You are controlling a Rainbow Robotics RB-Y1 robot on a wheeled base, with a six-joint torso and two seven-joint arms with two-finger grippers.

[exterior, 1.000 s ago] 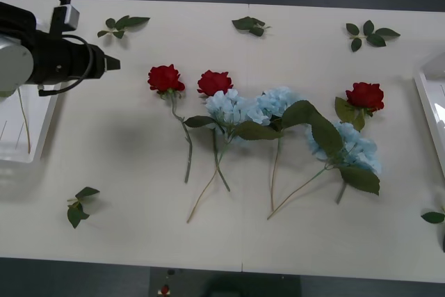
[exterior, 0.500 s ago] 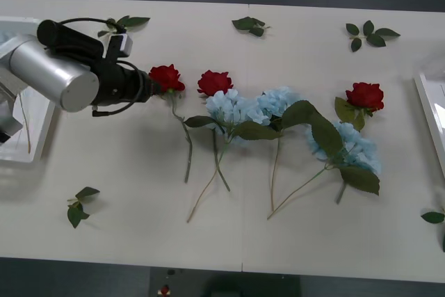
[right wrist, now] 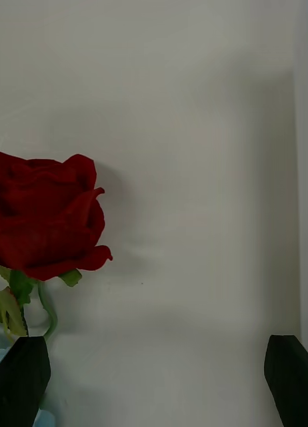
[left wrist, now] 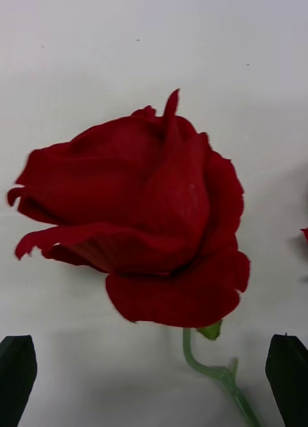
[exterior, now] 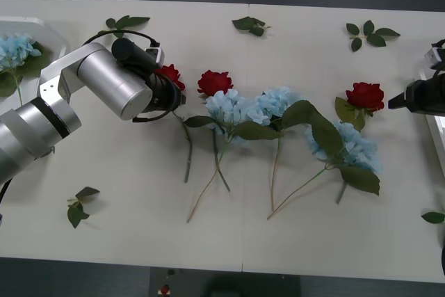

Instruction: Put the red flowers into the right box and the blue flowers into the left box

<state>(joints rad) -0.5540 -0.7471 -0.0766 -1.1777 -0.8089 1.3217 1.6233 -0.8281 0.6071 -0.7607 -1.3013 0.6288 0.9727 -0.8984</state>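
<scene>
The left gripper (left wrist: 154, 373) has swung away from the left box (exterior: 42, 29) and is now hovering right over the leftmost red rose (exterior: 169, 73) — a second ago it was well short of that bloom. In the left wrist view its black fingers (left wrist: 14, 377) are spread wide at either side of the rose (left wrist: 137, 220), not touching it, so the gripper is released and holding nothing. A blue flower (exterior: 15, 50) is already lying in the left box.

The right gripper (right wrist: 154, 377) has also come in, from beside the right box (exterior: 431, 102) toward the rose nearest that box (exterior: 365, 95). Its fingers (right wrist: 21, 380) are likewise apart and empty, with the rose (right wrist: 44, 223) lying off to one side of the gap rather than between them.

Measured from the leftmost rose, a second rose (exterior: 214, 82) is lying just beside it, then the remaining blue flowers (exterior: 243, 108) and (exterior: 354, 145) are spreading toward the right box across the worktop (exterior: 125, 172), stems overlapping.

Both arms are lining up on red roses — likely two pickups beginning at once. The left rose is far from the right box, so carrying it across looks like the harder reach.
</scene>
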